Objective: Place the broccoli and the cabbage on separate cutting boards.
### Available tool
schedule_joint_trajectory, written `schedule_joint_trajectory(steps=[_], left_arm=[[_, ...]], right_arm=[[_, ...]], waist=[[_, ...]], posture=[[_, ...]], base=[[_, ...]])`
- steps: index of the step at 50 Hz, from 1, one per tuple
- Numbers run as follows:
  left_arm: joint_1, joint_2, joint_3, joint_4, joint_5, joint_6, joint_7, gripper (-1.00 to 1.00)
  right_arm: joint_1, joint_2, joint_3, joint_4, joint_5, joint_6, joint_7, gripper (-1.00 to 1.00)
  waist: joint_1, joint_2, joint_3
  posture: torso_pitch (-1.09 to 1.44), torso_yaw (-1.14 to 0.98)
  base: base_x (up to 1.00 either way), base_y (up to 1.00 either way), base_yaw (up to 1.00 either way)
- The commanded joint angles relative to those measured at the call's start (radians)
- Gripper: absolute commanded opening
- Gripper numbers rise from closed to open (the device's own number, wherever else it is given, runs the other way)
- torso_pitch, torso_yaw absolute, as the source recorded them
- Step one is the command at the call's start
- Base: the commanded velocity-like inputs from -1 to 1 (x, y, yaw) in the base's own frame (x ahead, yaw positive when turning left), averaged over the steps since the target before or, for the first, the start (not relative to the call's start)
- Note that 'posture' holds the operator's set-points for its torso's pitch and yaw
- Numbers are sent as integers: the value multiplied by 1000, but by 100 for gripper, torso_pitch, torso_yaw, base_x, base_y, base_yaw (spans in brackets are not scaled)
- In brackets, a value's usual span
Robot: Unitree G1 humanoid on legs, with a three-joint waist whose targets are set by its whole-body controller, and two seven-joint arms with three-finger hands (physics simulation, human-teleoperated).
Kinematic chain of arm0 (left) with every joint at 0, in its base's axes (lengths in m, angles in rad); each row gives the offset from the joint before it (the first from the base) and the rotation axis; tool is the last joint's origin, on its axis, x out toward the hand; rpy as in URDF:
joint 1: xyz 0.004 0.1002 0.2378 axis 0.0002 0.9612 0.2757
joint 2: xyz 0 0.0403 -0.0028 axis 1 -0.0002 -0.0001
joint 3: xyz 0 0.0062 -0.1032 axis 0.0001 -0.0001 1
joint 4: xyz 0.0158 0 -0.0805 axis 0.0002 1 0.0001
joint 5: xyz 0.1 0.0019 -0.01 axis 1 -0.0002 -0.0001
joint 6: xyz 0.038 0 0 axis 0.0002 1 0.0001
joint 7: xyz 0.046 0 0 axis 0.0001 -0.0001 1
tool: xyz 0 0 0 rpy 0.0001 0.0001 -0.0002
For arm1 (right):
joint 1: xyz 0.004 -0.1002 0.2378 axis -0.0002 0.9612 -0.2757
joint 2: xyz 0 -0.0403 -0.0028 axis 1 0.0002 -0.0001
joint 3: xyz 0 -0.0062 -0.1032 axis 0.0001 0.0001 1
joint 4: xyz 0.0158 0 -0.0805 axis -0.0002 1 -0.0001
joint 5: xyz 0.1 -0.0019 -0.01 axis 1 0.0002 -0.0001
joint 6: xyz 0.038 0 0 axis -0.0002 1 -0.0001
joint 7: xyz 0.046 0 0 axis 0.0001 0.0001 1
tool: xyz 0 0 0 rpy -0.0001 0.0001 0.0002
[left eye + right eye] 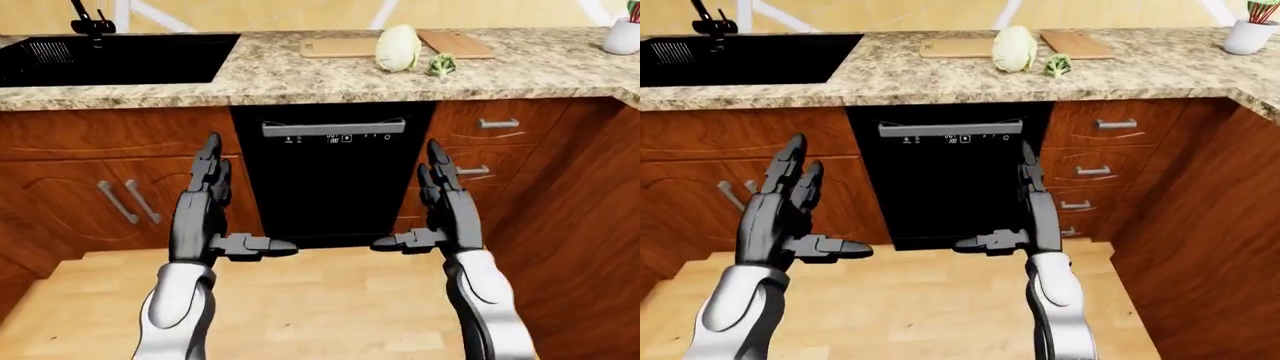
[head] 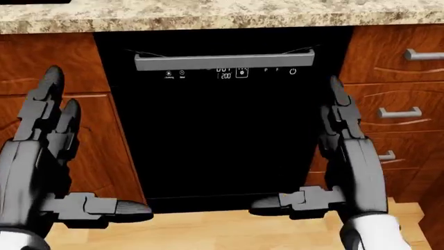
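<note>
Both hands are up at chest height, facing the dishwasher (image 1: 333,172), and I am holding nothing. Left hand (image 1: 205,214) and right hand (image 1: 445,214) stand well apart, palms forward, fingers (image 1: 210,161) straight and pointing up, thumbs turned inward toward each other: fully spread, empty. I read this as a ready pose for a reach, arms clear of the cabinet fronts. The cabbage (image 1: 398,48) sits on the worktop (image 1: 300,79) in the upper part of the left-eye view, above the dishwasher and slightly right. It overlaps the gap between two boards, the left board (image 1: 335,47) and the right board (image 1: 458,43); whether it rests partly on either I cannot tell. The broccoli (image 1: 441,66) lies on bare worktop just beside the cabbage, to its lower right and below the right board's near edge. Neither vegetable is properly placed, so the task has not started. The sink (image 1: 110,60) is well to the left, a white pot (image 1: 622,36) at the far right; both are out of the way. Judgement: both hands are well below the worktop, so I need to raise the arms. The right board is nearest the broccoli, so the cabbage suits the left one. The cabbage looks round and may roll if nudged.
</note>
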Motion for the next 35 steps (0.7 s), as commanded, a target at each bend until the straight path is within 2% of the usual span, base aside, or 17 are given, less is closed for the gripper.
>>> schedule_joint_trajectory(steps=[1, 2, 3, 5, 8, 13, 15, 16, 17, 18, 24, 27, 29, 30, 31, 33, 35], left_arm=[[-22, 1, 13, -55, -18, 42, 6, 100], [-18, 3, 12, -63, -19, 42, 7, 100], [-18, 4, 12, -71, -22, 47, 9, 100], [-19, 6, 16, -97, -28, 68, 10, 100], [-11, 6, 17, -83, -28, 48, 9, 100], [24, 1, 19, -65, -34, 3, 2, 100], [26, 2, 26, -67, -38, 4, 0, 100], [22, 4, 31, -68, -41, 10, 0, 100], [21, 3, 34, -67, -43, 8, 1, 100], [37, 1, 27, -49, -38, -20, -2, 100], [44, 2, 34, -44, -39, -29, -6, 100], [40, 6, 29, -47, -34, -24, -10, 100], [38, 9, 33, -36, -28, -31, -13, 100], [36, 9, 38, -44, -31, -22, -14, 100], [35, 8, 40, -47, -32, -21, -14, 100], [40, 6, 36, -48, -30, -25, -14, 100], [43, 5, 34, -50, -28, -25, -15, 100]], right_arm=[[-10, -3, 10, -11, -6, -3, 8, 100], [-6, -2, 15, -16, -7, -5, 16, 100], [-3, -2, 19, -28, -6, 1, 25, 100], [-9, 0, 14, -27, -3, 3, 29, 100], [-19, 0, 15, -42, -2, 23, 32, 100], [-13, 6, 17, -39, 9, 13, 33, 100], [-12, 6, 19, -37, 9, 10, 33, 100], [-12, 6, 20, -43, 9, 14, 32, 100], [-12, 6, 18, -39, 10, 9, 33, 100], [-7, 7, 16, -45, 14, 9, 31, 100], [-3, 4, 13, -46, 18, 3, 30, 100], [-5, 4, 12, -62, 20, 19, 28, 100], [-9, 0, 8, -58, 18, 15, 29, 100], [-10, 0, 9, -64, 18, 21, 29, 100], [-11, 0, 9, -66, 17, 22, 29, 100], [-11, 1, 13, -78, 16, 31, 29, 100], [-14, 1, 12, -95, 16, 47, 29, 100]], waist=[[3, 21, -5], [1, 52, 9], [0, 66, 11], [4, 68, 1], [10, 52, 12], [19, -1, 20], [17, -60, 6], [22, -77, -8], [1, -56, 12], [9, -56, 25], [7, 10, 41], [7, 37, 42], [11, 80, 24], [25, 48, 35], [16, 63, 29], [18, 70, 12], [18, 62, 10]], posture=[[0, 0], [0, 0], [0, 0], [0, 0], [0, 0], [0, 0], [0, 0], [0, 0], [0, 0], [0, 0], [0, 0], [0, 0], [0, 0], [0, 0], [0, 0], [0, 0], [0, 0]], base=[[0, -55, 0], [0, -62, 0], [0, -62, 0], [0, -63, 0], [0, -64, 0], [0, -64, 0], [0, -64, 0], [0, -63, 0], [0, -64, 0], [0, -65, 0], [0, -64, 0], [0, -65, 0], [0, -65, 0], [0, -65, 0], [0, -65, 0], [0, -64, 0], [0, -65, 0]])
